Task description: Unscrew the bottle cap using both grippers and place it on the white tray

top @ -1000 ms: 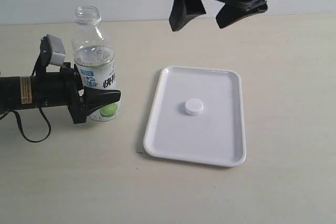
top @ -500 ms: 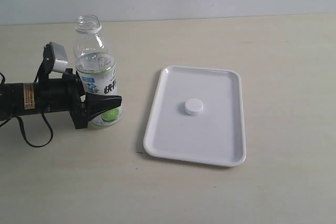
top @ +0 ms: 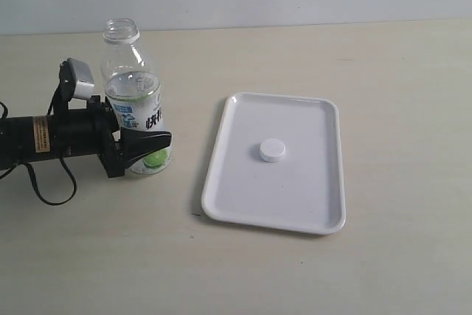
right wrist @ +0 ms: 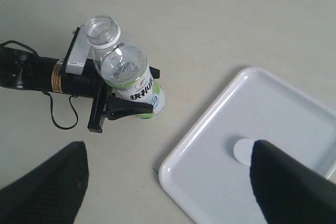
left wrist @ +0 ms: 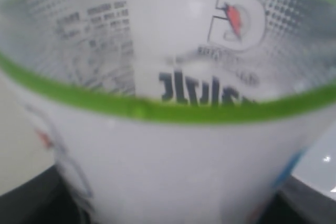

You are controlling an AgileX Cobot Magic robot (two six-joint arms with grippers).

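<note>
Green-edged label (left wrist: pixel 157 161), lettering blurred, fills your left wrist view; exterior view shows left gripper (top: pixel 151 145) straddling the bottle (top: pixel 131 60), grip unclear. Right gripper (right wrist: pixel 169 148) gapes empty.

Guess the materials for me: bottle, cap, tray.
Bottle: clear glossy plastic, probably. You can see through its neck and shoulder. The label looks like a printed white-and-green film wrap.
Cap: opaque white plastic by the look of it, duller than the tray.
Tray: glossy white, likely moulded plastic, with soft highlights along the rounded raised rim. Melamine or enamel cannot be ruled out.
</note>
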